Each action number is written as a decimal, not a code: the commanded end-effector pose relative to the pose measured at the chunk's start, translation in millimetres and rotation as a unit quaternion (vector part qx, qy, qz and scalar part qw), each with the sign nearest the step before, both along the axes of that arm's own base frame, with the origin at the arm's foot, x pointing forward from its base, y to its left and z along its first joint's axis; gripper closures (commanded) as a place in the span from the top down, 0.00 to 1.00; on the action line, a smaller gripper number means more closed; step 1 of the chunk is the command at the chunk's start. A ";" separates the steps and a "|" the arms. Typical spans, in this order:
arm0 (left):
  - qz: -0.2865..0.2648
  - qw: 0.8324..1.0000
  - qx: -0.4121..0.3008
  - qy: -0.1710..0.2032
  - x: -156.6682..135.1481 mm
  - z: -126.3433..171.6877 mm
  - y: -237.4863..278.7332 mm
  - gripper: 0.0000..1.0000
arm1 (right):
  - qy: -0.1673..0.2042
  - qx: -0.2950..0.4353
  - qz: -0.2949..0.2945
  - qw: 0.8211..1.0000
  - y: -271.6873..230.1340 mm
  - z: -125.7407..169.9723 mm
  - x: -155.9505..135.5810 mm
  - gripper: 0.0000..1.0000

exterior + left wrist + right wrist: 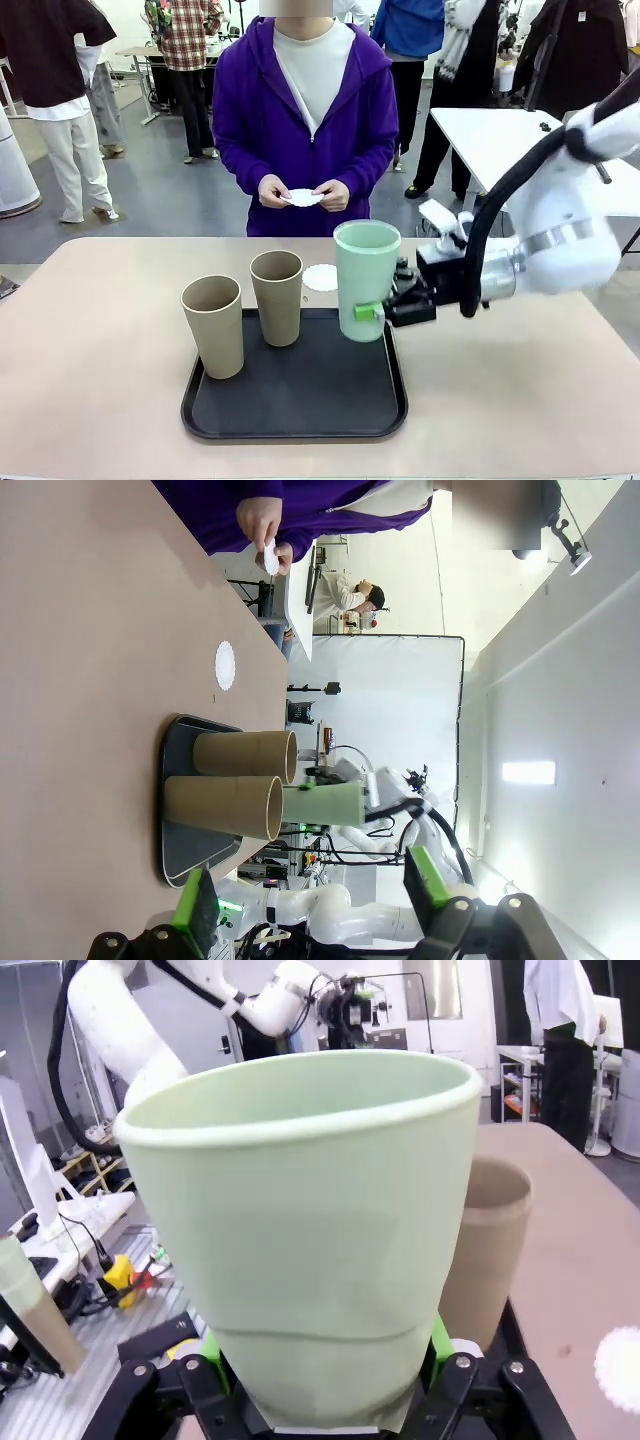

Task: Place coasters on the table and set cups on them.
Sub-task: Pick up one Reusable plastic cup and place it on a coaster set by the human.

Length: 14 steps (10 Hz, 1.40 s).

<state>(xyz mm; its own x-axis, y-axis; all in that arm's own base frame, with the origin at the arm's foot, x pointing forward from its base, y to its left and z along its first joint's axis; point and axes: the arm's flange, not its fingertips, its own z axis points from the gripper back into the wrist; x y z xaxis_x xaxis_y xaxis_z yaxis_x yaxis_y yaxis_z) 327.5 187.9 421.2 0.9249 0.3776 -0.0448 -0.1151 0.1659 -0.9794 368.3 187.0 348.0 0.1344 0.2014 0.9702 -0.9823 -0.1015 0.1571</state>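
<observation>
My right gripper (372,316) is shut on the lower part of the mint green cup (366,268), which stands upright over the right side of the black tray (300,415); I cannot tell whether its base touches the tray. In the right wrist view the green cup (300,1220) sits between my fingers (440,1345). Two beige cups (213,325) (277,297) stand on the tray's left half. One coaster (322,277) lies on the table (100,350) just behind the tray. The person holds another coaster (303,197) in both hands. My left gripper (310,895) is open, holding nothing, off to the side of the tray.
The person in purple stands at the far edge, hands above the table. Bare tabletop lies left, right and in front of the tray. A white table (500,135) stands behind at the right. Other people stand farther back.
</observation>
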 end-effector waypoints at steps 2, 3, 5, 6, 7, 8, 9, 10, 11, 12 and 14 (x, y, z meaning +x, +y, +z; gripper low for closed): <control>-0.001 1.000 -0.004 -0.009 -0.9 0.8 0.8 1.00 | 0.000 -0.047 -0.021 0.999 28.3 75.0 -12.3 0.00; -0.001 1.000 -0.004 -0.009 -0.9 0.8 0.8 1.00 | -0.012 -0.049 -0.024 0.998 35.0 90.5 -14.3 0.00; -0.001 1.000 -0.004 -0.009 -0.9 0.8 0.8 1.00 | -0.028 -0.035 -0.036 0.998 36.1 110.5 -12.6 0.00; -0.001 1.000 -0.004 -0.009 -0.9 0.8 0.8 1.00 | -0.029 -0.037 -0.042 0.998 33.3 107.5 -12.3 0.00; -0.001 1.000 -0.004 -0.009 -0.9 0.8 0.8 1.00 | -0.030 -0.040 -0.020 0.999 35.4 113.8 -16.7 0.00; -0.001 1.000 -0.004 -0.009 -0.9 0.8 0.8 1.00 | -0.030 -0.040 -0.020 0.999 35.4 113.8 -16.7 0.00; -0.001 1.000 -0.004 -0.009 -0.9 0.8 0.8 1.00 | -0.030 -0.040 -0.020 0.999 35.4 113.8 -16.7 0.00; -0.001 1.000 -0.004 -0.009 -0.9 0.8 0.8 1.00 | -0.030 -0.040 -0.020 0.999 35.4 113.8 -16.7 0.00; -0.001 1.000 -0.004 -0.009 -0.9 0.8 0.8 1.00 | -0.032 -0.041 -0.023 0.998 34.3 114.6 -15.0 0.82; -0.001 1.000 -0.004 -0.009 -0.9 0.8 0.8 1.00 | -0.014 -0.011 -0.020 1.000 25.5 115.4 21.1 0.82; -0.001 1.000 -0.004 -0.009 -0.9 0.8 0.8 1.00 | -0.003 0.027 -0.009 1.000 9.1 108.7 86.8 0.82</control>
<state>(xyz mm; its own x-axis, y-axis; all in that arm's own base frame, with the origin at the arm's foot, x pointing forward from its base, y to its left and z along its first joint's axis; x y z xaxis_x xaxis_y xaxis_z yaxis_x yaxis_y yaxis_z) 327.4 188.0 421.2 0.9248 0.3778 -0.0447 -0.1151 0.1658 -0.9794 413.2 197.0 461.4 0.1282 0.1962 0.9722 -0.9891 -0.0460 0.1397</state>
